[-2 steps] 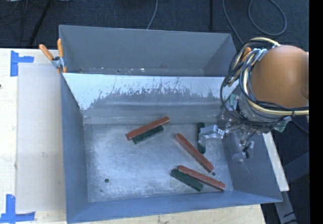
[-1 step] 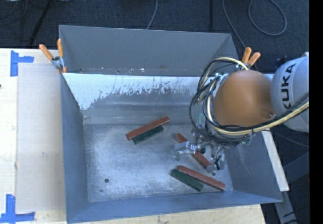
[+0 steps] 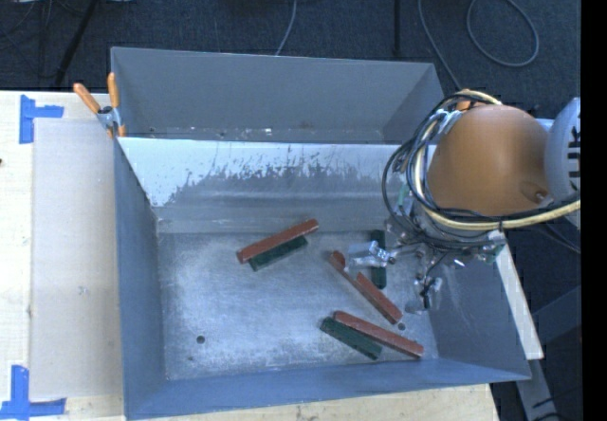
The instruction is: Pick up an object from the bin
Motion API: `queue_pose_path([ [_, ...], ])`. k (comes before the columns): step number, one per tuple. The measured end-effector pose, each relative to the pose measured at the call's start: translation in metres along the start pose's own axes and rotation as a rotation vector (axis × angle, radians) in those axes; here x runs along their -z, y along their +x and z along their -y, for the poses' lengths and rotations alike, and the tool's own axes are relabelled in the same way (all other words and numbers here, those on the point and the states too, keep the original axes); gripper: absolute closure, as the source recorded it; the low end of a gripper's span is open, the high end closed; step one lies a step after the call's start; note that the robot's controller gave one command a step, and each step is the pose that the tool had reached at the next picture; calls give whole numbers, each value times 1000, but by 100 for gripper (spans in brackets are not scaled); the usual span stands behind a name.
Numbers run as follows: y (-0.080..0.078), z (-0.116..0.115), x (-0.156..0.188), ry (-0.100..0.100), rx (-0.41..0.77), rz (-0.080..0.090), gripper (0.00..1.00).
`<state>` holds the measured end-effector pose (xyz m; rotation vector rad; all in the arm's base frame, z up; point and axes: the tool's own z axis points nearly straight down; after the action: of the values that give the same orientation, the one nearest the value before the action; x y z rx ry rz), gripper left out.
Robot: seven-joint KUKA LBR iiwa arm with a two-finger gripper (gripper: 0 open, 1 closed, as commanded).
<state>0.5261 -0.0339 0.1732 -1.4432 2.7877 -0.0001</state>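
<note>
camera view: reddish-brown stick (image 3: 372,296) just beside end effector (image 3: 402,269)

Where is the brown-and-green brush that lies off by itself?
The brush lies tilted near the middle of the bin floor, left of a second brush that lies beside the gripper at the right.

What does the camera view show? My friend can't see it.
A robot's pincer hangs at the right of a grey metal bin, just beside a slim red-brown strip lying slantwise on the bin floor. Two red-brown brushes with dark green bristles lie nearby: the middle brush and the front brush.
</note>
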Motion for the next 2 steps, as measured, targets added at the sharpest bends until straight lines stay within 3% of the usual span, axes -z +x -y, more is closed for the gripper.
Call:
queue_pose_path([
  [1,18,-47,-51,-6,-154,-5,0],
  [2,14,-30,-104,-5,-296,-5,0],
])
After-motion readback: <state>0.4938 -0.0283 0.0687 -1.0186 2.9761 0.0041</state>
